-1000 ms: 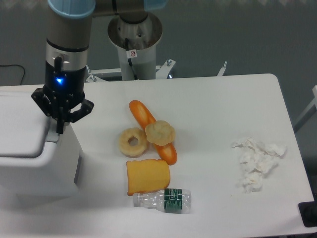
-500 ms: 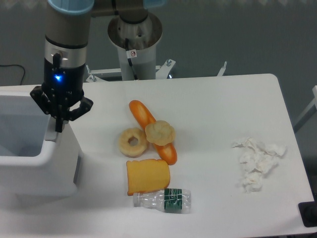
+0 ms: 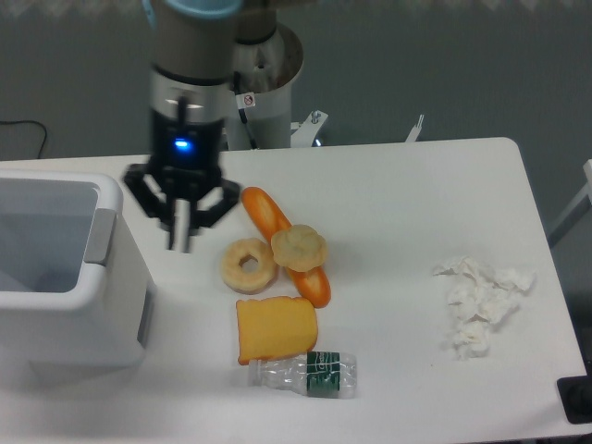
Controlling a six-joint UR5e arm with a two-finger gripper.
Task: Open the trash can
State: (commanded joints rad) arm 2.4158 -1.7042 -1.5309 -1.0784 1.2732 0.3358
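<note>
The trash can (image 3: 92, 319) is a large white boxy bin at the table's left edge. Its top stands open, so I look down into the pale hollow inside, and no lid covers it. A grey latch strip (image 3: 100, 237) runs along its right rim. My gripper (image 3: 180, 244) hangs just right of the bin, between it and the food. It points down with its fingers together and nothing between them. It is clear of the bin's rim.
Right of the gripper lie a ring doughnut (image 3: 248, 265), a long orange bread roll (image 3: 270, 218) with a round pastry (image 3: 298, 248) on it, a toast slice (image 3: 275, 328) and a plastic bottle (image 3: 305, 373). Crumpled tissue (image 3: 479, 301) lies far right. The robot base (image 3: 254, 69) stands behind.
The lid, shut a second ago, has come open and the bin's inside now shows. My gripper has moved right, off the latch strip, to the space beside the doughnut.
</note>
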